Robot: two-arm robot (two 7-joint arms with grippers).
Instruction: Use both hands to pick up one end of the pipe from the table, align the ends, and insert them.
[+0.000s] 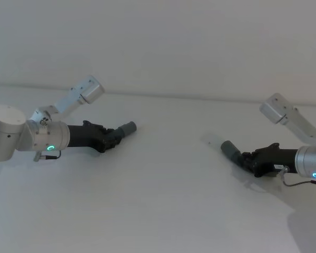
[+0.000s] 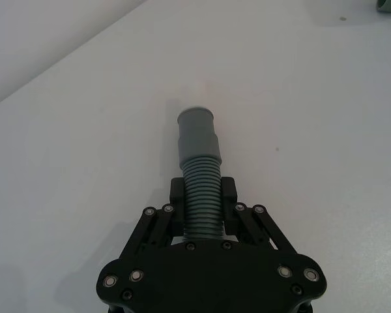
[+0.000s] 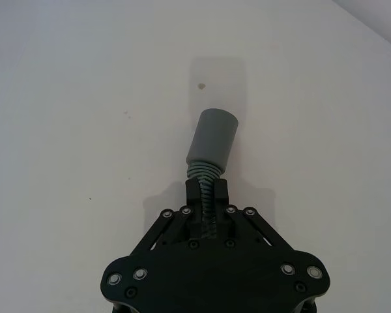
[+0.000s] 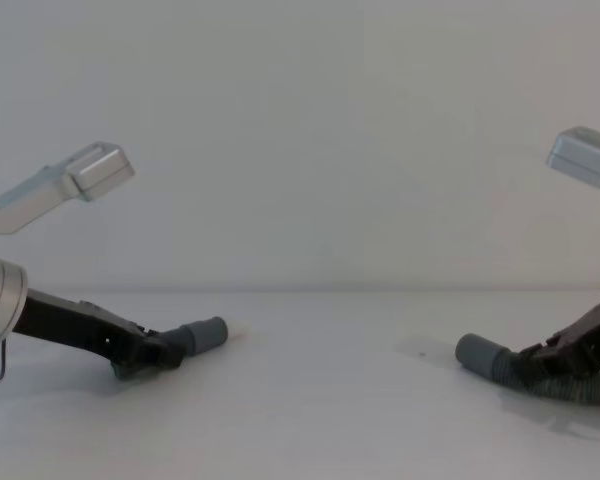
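Fingers (image 2: 178, 190) of left gripper (image 2: 202, 193): black hinged linkage, screw-studded, clenched on dark grey ribbed pipe (image 2: 201, 173) just behind smooth cylindrical left cuff (image 2: 197, 134). Low near white matte table (image 1: 163, 205), left side, cuff aimed toward centre. Right gripper (image 3: 207, 194) likewise clamped on second pipe piece (image 3: 205, 171) behind right cuff (image 3: 213, 138), right side, ribbed hose trailing back along table. Cuffs well apart, roughly facing each other. Silver-grey arms (image 1: 10, 134), glowing ring light (image 1: 51, 148) near each wrist.

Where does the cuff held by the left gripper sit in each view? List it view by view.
Head view: the left cuff, left of centre.
Chest view: lower left.
Left wrist view: centre.
Right wrist view: centre holds the right cuff, in the right gripper.
Landmark: the left gripper clamping the ribbed hose behind it.
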